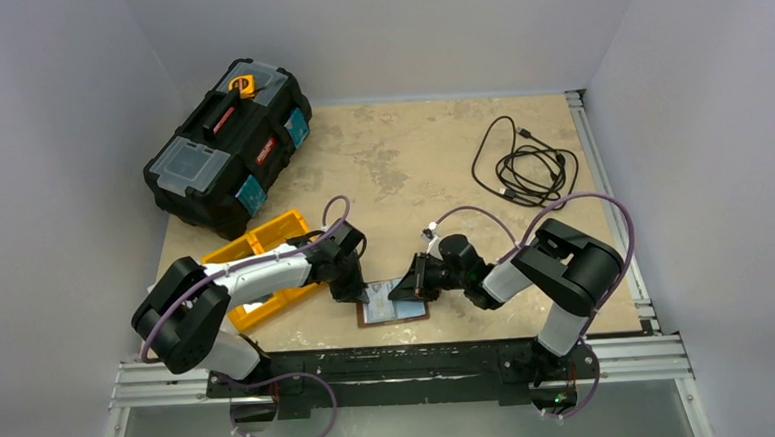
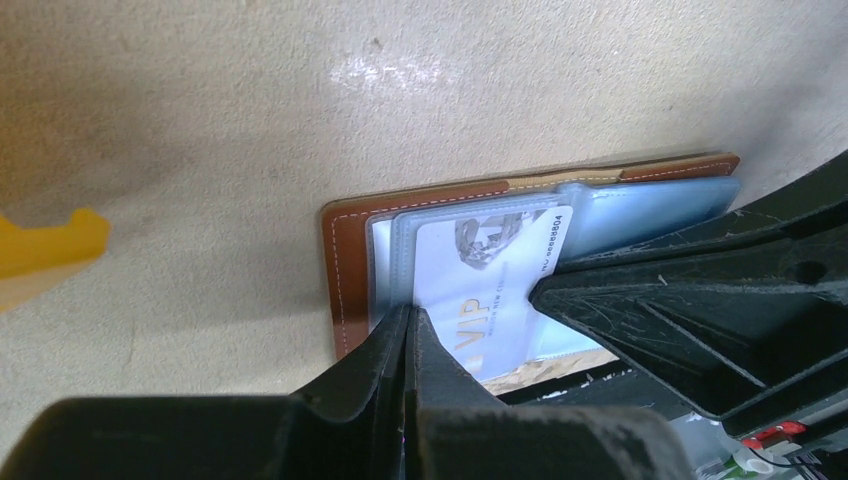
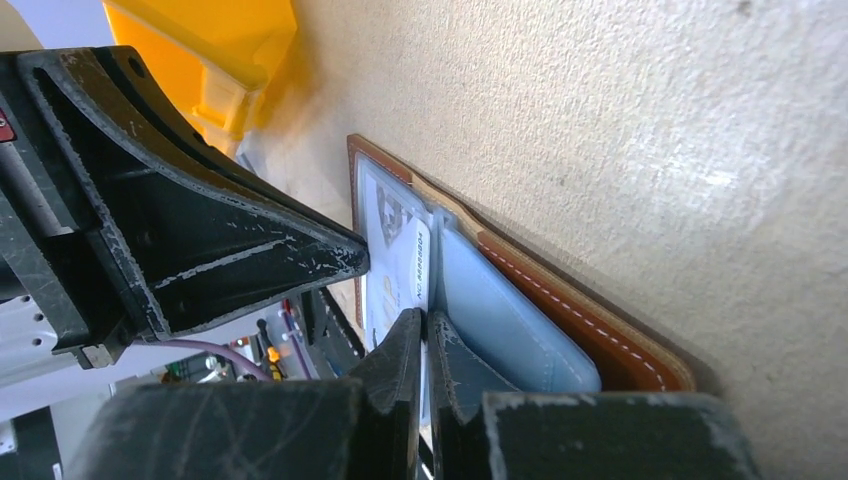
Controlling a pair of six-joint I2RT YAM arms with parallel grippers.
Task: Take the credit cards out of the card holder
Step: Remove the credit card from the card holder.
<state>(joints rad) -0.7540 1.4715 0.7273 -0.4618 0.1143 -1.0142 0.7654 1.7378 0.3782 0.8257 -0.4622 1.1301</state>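
The brown leather card holder [image 1: 408, 313] lies open near the table's front edge, its pale blue inside facing up. The left wrist view shows its brown border [image 2: 345, 260] and a white VIP card [image 2: 480, 290] in a clear sleeve. My left gripper [image 1: 352, 292] is shut, and its tips [image 2: 410, 312] pinch the sleeve's left edge. My right gripper [image 1: 412, 280] faces it from the right. It is shut on the card's other edge [image 3: 422, 318], beside the blue pocket [image 3: 500, 320].
An orange tray [image 1: 255, 250] sits under the left arm, and its corner shows in the left wrist view [image 2: 50, 245]. A black toolbox [image 1: 228, 147] stands at the back left. A coiled black cable [image 1: 526, 161] lies at the back right.
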